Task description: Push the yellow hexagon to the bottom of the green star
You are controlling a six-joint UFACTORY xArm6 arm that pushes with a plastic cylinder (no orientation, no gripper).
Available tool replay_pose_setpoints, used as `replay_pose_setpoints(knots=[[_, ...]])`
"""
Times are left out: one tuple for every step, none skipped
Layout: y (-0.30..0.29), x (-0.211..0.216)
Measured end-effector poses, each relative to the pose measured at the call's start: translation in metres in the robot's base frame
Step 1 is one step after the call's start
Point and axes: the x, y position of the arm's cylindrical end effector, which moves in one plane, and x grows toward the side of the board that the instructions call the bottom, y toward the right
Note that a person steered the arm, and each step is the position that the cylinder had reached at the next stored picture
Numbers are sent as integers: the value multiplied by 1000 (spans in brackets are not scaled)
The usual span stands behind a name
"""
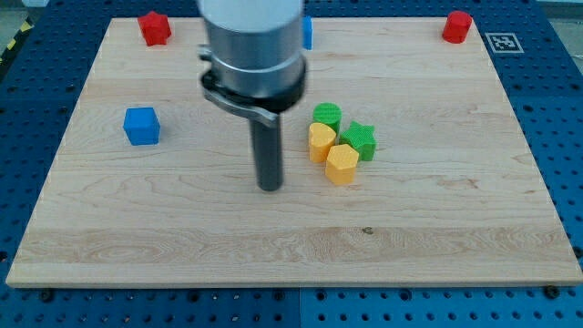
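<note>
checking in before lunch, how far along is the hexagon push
Mostly done: the yellow hexagon already sits against the green star, at its lower left toward the view's bottom. In hand: my tip rests on the board left of the cluster, apart from every block. Left: perhaps a small nudge toward the view's right to bring the hexagon squarely under the star.

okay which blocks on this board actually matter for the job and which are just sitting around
Job: yellow hexagon, green star, my tip to the view's left of them.
Lying about: yellow heart, green cylinder, blue cube, two red blocks, part-hidden blue block.
</note>
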Motion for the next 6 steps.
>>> replay_pose_setpoints(knots=[[39,3],[73,-17],[81,-25],[81,-43],[94,-63],[123,-49]])
